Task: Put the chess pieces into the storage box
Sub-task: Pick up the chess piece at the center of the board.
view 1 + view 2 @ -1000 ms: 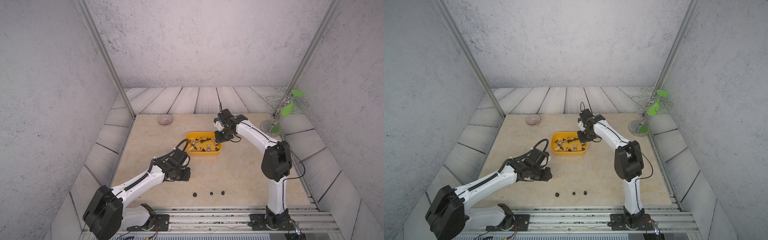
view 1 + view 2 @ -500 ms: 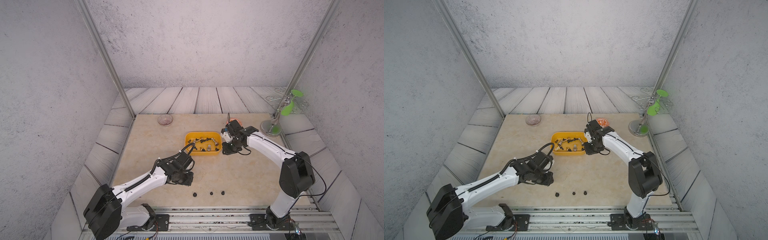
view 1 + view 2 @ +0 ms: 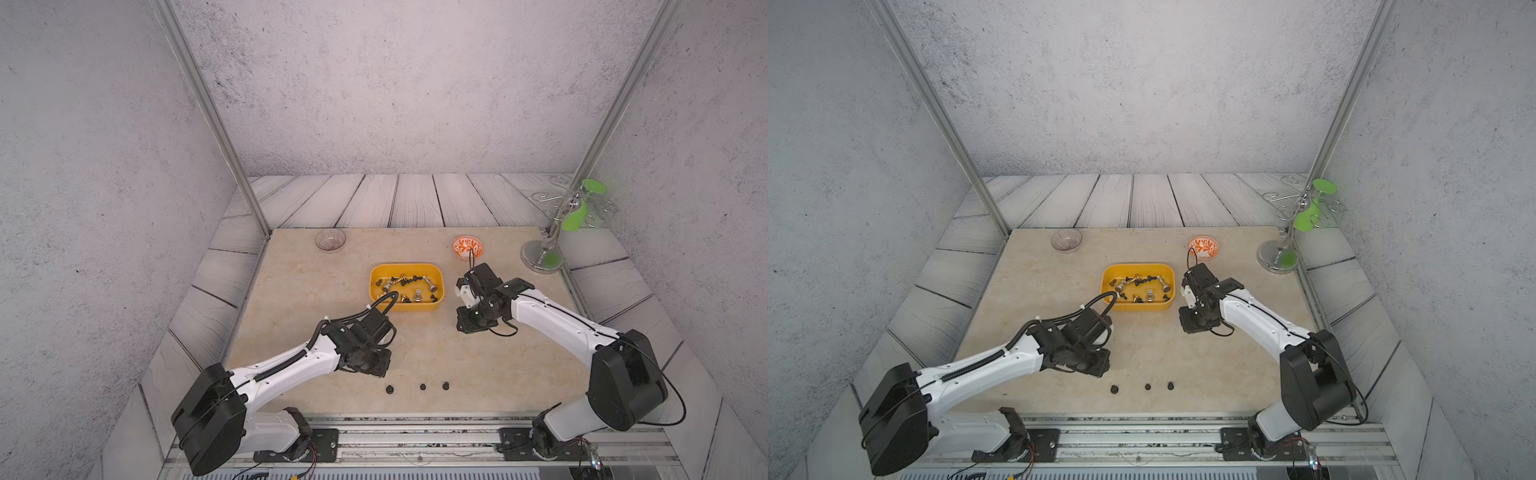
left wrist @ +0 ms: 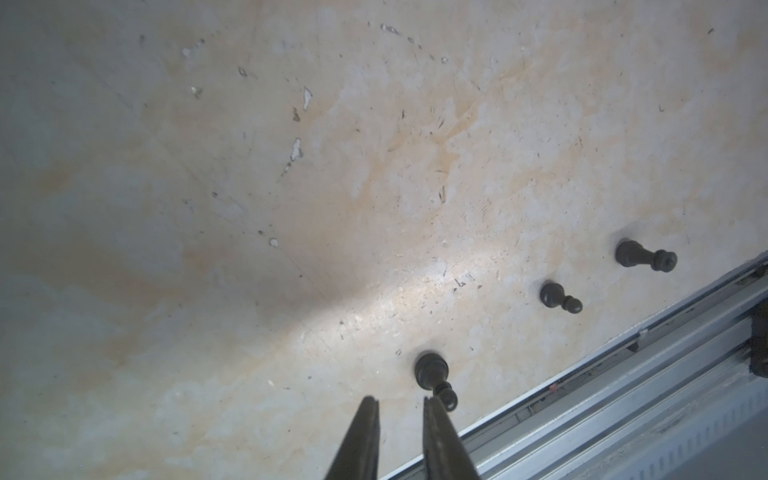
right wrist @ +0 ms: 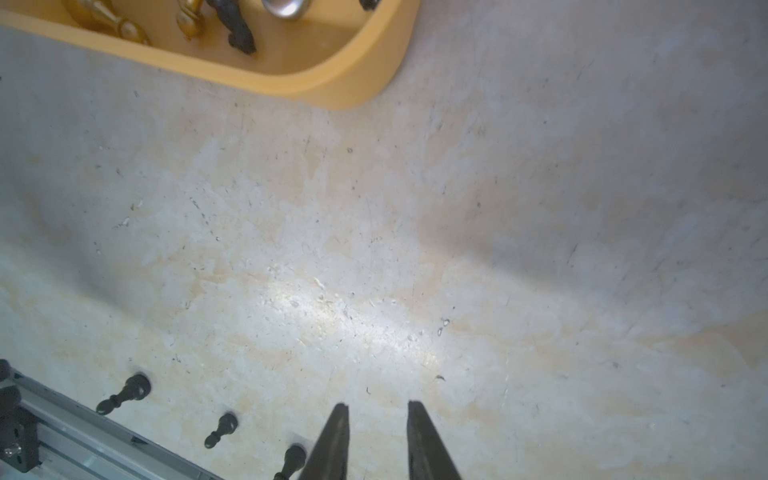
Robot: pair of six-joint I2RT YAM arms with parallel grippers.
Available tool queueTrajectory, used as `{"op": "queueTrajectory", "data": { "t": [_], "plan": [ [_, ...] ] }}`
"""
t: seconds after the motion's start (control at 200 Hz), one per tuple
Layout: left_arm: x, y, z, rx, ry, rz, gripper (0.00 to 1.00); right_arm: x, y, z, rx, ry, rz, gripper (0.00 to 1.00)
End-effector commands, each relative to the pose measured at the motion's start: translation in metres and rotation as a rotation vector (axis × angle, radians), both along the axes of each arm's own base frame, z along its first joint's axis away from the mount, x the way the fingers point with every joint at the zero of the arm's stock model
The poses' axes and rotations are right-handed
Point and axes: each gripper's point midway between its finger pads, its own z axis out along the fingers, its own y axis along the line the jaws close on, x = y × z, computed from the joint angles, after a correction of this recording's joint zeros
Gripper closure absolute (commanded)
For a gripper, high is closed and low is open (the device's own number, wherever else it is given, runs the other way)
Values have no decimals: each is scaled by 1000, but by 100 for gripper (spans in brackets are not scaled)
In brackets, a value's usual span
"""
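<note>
My left tool and right tool, slightly spread, empty; three black chess pieces stand outside the storage box.

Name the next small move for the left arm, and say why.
Probably shift the left gripper over the nearest black piece and lower around it: its jaws stand slightly apart and empty beside that piece, one of three standing on the table outside the box.

Too small in both top views to tell by type: chess pieces. Cut off by the right wrist view's edge: storage box.
</note>
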Motion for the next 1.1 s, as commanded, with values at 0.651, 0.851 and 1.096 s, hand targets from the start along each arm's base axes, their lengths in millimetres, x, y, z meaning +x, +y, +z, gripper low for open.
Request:
{"op": "queueTrajectory", "data": {
  "t": [0.651, 0.851, 1.096],
  "plan": [
    [-30, -27, -22, 63, 57, -95, 76, -3, -1, 4, 47, -30, -39, 73],
    [-34, -31, -28, 91, 66, -121, 76, -3, -1, 3, 45, -27, -37, 73],
    [-40, -29, -34, 127, 78, -137, 76, -3, 1, 1, 50, -19, -36, 73]
  ]
}}
